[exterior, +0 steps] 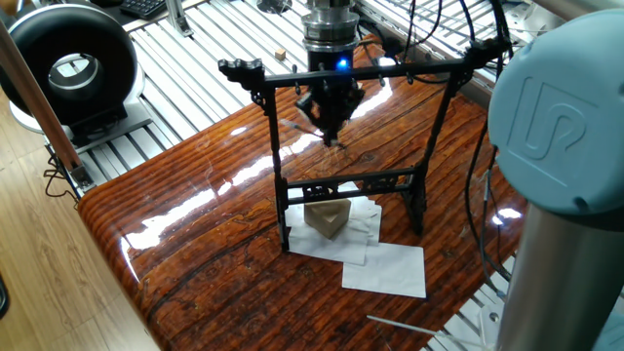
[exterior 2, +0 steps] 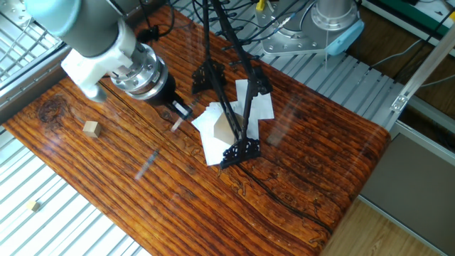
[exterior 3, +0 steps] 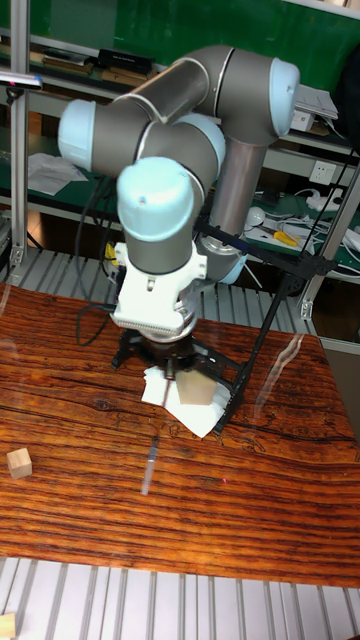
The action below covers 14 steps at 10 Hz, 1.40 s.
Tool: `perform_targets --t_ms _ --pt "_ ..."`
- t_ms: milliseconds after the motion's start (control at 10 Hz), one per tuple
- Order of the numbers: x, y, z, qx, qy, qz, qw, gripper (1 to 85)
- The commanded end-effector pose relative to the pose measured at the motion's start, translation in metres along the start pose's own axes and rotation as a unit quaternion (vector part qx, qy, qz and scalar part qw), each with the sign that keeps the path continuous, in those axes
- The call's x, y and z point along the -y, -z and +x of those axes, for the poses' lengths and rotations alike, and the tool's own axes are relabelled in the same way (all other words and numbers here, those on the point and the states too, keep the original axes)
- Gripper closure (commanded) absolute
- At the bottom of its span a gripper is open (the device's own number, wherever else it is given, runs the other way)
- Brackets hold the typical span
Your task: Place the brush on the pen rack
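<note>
The pen rack (exterior: 351, 73) is a tall black frame standing on the wooden table, with its crossbar in front of my wrist in one fixed view. It also shows as the rack (exterior 2: 229, 108) and the rack (exterior 3: 252, 352). My gripper (exterior: 331, 139) hangs just behind the crossbar, a little below it, shut on the top end of the brush. The brush (exterior 2: 147, 163) is a thin pale shaft slanting down and away from the rack, blurred by motion. In the tall view the brush (exterior 3: 150, 465) is a faint streak below the gripper (exterior 3: 172, 372).
White paper sheets (exterior: 385, 268) and a tan wedge block (exterior: 327, 216) lie under the rack. A small wooden cube (exterior 2: 90, 128) sits on the table's far side from the rack. A thin pale rod (exterior: 400, 324) rests near the table edge. Cables run behind the rack.
</note>
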State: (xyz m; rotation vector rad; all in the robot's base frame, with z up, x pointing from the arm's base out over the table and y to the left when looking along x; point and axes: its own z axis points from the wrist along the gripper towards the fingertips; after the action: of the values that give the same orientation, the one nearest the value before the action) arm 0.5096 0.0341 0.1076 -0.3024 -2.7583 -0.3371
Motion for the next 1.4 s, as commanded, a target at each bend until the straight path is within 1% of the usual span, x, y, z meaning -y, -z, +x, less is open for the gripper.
perform_targets --t_ms 0,100,200,300,500,600,700,800,1100,1200,1300 --pt "-0.058 0.012 0.007 -0.006 -0.022 -0.114 0.9932 84.7" --pt "-0.062 0.013 0.008 -0.005 -0.017 -0.123 0.9922 84.7" --pt "-0.070 0.015 0.009 -0.005 -0.013 -0.137 0.9905 84.7" --pt "-0.077 0.018 0.010 -0.007 -0.007 -0.157 0.9876 84.7" --pt "-0.080 0.019 0.016 -0.013 0.006 -0.180 0.9836 84.7" --pt "-0.082 0.020 0.019 -0.016 0.011 -0.190 0.9816 84.7" --pt "-0.084 0.021 0.022 -0.022 0.016 -0.194 0.9807 84.7" --pt "-0.090 0.024 0.025 -0.027 0.016 -0.206 0.9780 84.7" --pt "-0.094 0.026 0.028 -0.031 0.026 -0.215 0.9758 84.7" --pt "-0.079 0.019 0.023 -0.018 0.046 -0.182 0.9820 84.7" --pt "-0.072 0.016 0.021 -0.012 0.053 -0.166 0.9847 84.7"
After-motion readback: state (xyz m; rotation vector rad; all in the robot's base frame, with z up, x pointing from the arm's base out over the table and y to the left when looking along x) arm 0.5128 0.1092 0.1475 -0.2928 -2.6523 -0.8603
